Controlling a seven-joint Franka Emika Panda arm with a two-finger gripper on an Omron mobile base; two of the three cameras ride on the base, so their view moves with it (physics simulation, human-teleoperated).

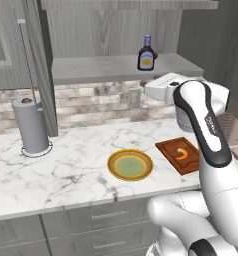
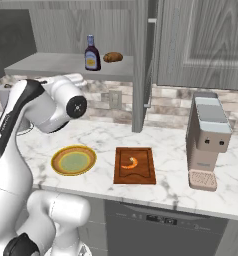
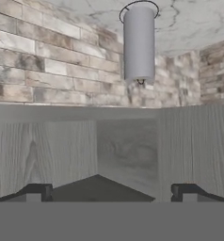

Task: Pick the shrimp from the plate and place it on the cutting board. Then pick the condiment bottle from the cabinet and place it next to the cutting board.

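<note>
The small orange shrimp [image 1: 182,154] [image 2: 130,163] lies curled on the reddish-brown cutting board [image 1: 167,147] [image 2: 148,172]. Left of the board sits the yellow-rimmed plate [image 1: 112,165] [image 2: 56,161], with nothing on its green centre. The dark condiment bottle [image 1: 146,54] [image 2: 92,54] stands upright on the grey shelf of the cabinet [image 1: 91,68] [image 2: 51,64]. My gripper [image 3: 112,194] is open, its fingertips [image 3: 36,193] far apart with nothing between them. It faces the grey wood-grain panel and brick wall. In the base views the arm's end hangs just under the shelf front, below the bottle.
A paper towel roll [image 1: 31,125] [image 3: 139,42] stands at the counter's left. The cabinet door [image 1: 38,75] [image 2: 141,65] hangs open. A brown rounded lump [image 2: 112,57] lies beside the bottle. A coffee machine [image 2: 206,145] stands right of the board.
</note>
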